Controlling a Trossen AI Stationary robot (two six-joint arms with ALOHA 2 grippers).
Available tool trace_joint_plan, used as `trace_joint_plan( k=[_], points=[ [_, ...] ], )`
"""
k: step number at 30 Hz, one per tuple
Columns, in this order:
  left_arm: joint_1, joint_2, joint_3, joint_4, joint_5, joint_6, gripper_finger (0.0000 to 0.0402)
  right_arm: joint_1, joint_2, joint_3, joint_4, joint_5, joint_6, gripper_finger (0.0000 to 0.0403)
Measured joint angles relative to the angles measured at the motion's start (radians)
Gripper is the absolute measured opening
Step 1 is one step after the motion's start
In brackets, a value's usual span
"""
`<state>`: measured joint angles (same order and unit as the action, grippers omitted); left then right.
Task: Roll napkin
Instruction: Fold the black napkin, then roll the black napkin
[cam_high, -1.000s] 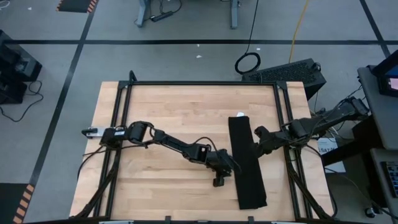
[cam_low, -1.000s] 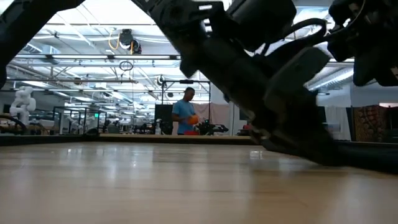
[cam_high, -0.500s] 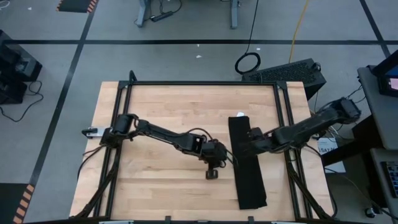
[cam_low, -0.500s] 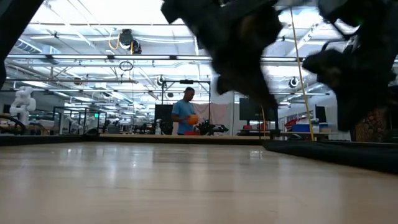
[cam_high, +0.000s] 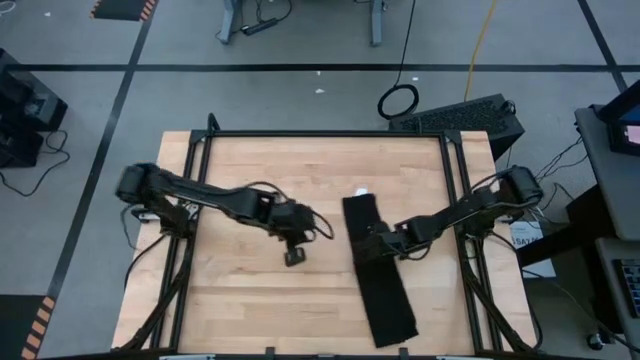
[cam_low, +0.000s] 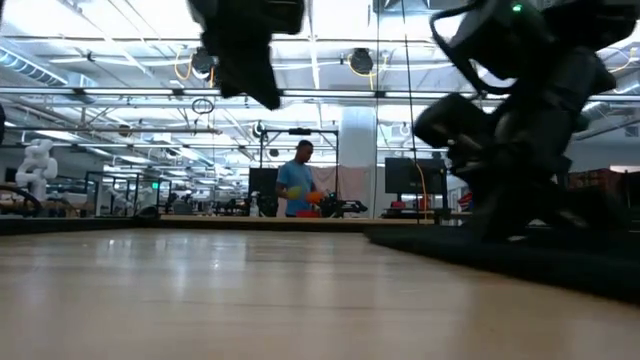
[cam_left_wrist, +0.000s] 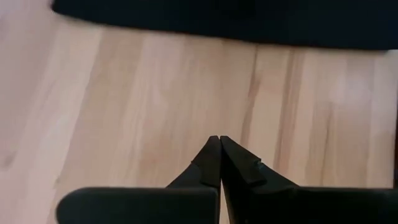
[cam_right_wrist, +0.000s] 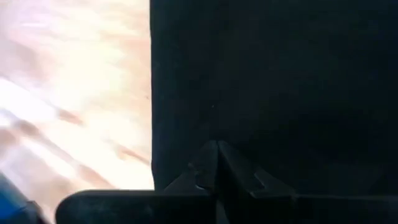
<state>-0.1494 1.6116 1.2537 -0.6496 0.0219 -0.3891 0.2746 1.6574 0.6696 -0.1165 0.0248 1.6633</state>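
Black cloth folded into a long strip, the napkin lies on the right half of the wooden bench, slightly askew, its near end close to the bench's front edge and a small white tag at its far end. From where I stand, the right end effector sits over the upper-middle of the strip, low on the fabric, and its wrist camera shows the two fingertips pressed together with nothing visibly pinched between them, the napkin's straight long edge running just beside them. The left end effector hangs over bare wood well apart from the cloth, its fingertips likewise pressed together and empty. No roll has been started that I can make out; the strip looks flat along its whole length. To do this step well, I would judge that the strip should first be squared, since a skewed strip rolls into a cone. The roll wants to begin at one short end, with both arms taking the two corners of that end so the first turn is tight and even. Soft matte cloth like this will likely slide on smooth wood rather than curl, so pressing down lightly while turning seems wise. The main risk is dragging the whole strip instead of rolling it.
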Motion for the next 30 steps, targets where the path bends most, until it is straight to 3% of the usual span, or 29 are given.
trace_joint_plan(
  k=[7,14,18,22,30],
  points=[
    [-0.015,-0.193,-0.152,0.016,-0.075,-0.088,0.0005,-0.07,0.171,0.172,0.048,0.055,-0.008,0.0],
    [-0.046,-0.18,-0.214,0.103,-0.106,-0.124,0.0005,-0.168,0.298,0.404,0.018,0.074,-0.127,0.0],
    [-0.08,-0.177,-0.251,0.163,-0.105,-0.133,0.0005,-0.217,0.302,0.502,-0.056,0.072,-0.223,0.0],
    [-0.128,-0.185,-0.267,0.172,-0.133,-0.156,0.0005,-0.259,0.271,0.562,-0.112,-0.002,-0.357,0.0],
    [-0.247,-0.185,-0.356,0.282,-0.137,-0.229,0.0005,-0.271,0.124,0.581,-0.184,-0.136,-0.672,0.0]
  ],
)
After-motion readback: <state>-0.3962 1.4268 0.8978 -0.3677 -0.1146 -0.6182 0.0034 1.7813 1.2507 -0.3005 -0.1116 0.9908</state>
